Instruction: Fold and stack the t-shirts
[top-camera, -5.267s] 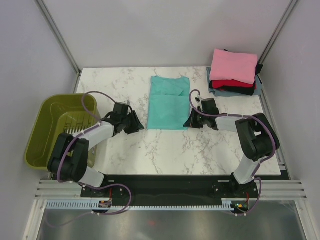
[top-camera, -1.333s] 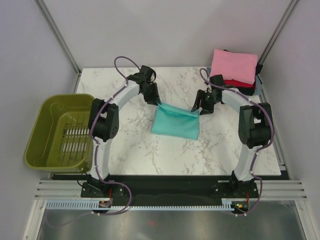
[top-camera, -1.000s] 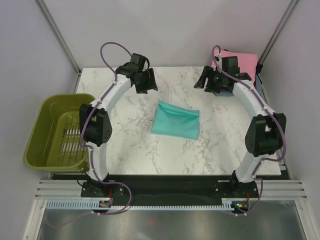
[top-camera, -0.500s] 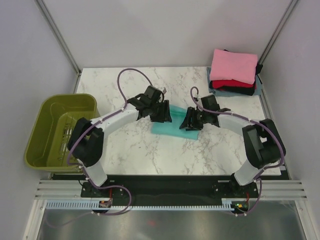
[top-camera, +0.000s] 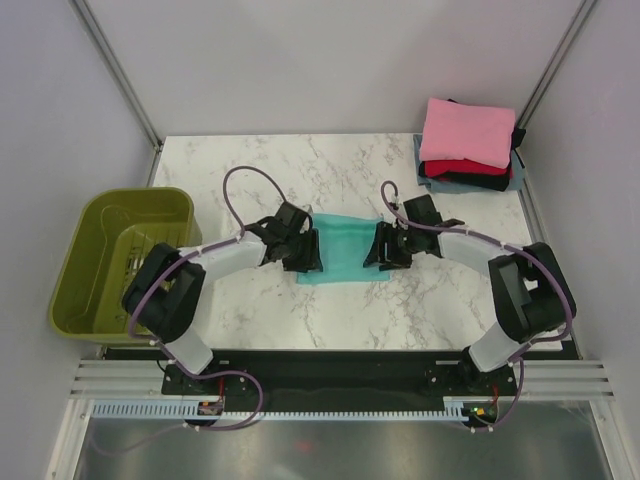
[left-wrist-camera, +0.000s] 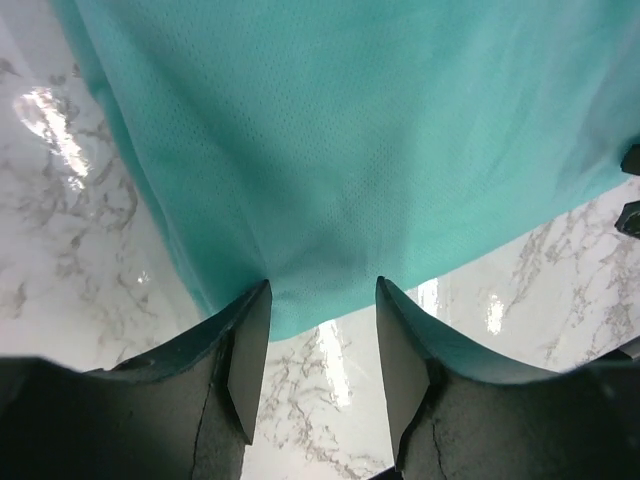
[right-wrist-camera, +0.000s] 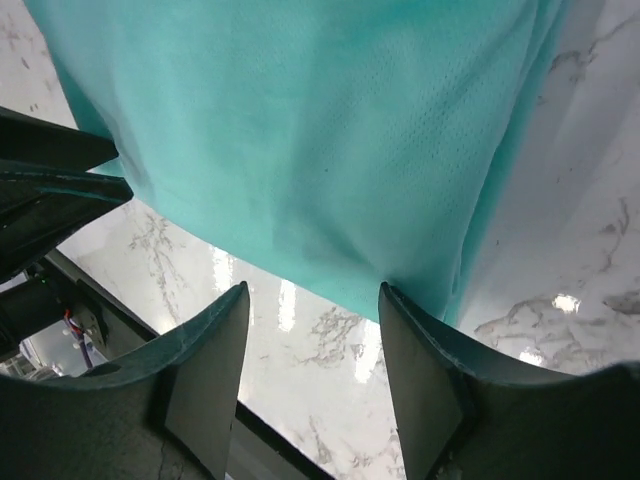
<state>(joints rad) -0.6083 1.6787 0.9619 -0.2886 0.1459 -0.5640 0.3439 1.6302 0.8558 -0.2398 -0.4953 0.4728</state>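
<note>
- Teal t-shirt (top-camera: 341, 250), folded into a small rectangle, lies flat at the middle of the table (top-camera: 260, 170).
- Left gripper (top-camera: 302, 250) at the shirt's left edge; fingers (left-wrist-camera: 245, 360) spread, straddling the hem, cloth not bunched.
- Right gripper (top-camera: 383, 247) at the right edge; fingers (right-wrist-camera: 205, 370) likewise spread over the hem.
- Far right corner: folded stack, pink t-shirt (top-camera: 468, 130) on top, red t-shirt (top-camera: 452, 168) below.
- Olive basket (top-camera: 100, 225) at the left edge.

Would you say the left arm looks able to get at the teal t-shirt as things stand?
Probably yes: the left gripper sits open right at the edge of the teal t-shirt nearest it, and nothing stands between them.
</note>
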